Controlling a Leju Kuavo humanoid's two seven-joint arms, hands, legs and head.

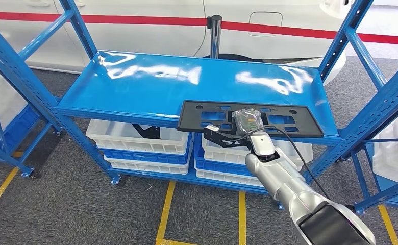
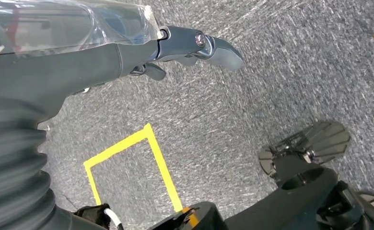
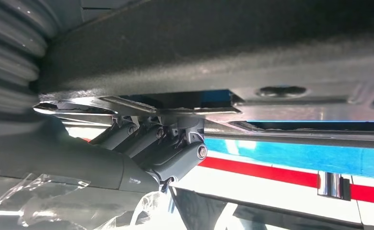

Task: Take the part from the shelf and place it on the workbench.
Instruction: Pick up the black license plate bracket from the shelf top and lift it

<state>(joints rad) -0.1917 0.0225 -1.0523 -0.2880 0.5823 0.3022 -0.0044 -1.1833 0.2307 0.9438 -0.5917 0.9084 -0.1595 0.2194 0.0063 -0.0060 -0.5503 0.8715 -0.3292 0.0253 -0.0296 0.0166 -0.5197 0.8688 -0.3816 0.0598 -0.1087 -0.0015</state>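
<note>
Right hand (image 1: 244,121) grips the black part (image 1: 294,121) at the blue shelf's (image 1: 135,87) front edge

Head view high, facing shelf (image 1: 197,81); right wrist close under part (image 3: 214,52); left wrist floorward.

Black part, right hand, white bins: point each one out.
black part (image 1: 294,120): head view, right end of plate.
right hand (image 1: 245,122): head view, plastic-wrapped back.
white bins (image 1: 130,139): head view, left bin's wall.
</note>
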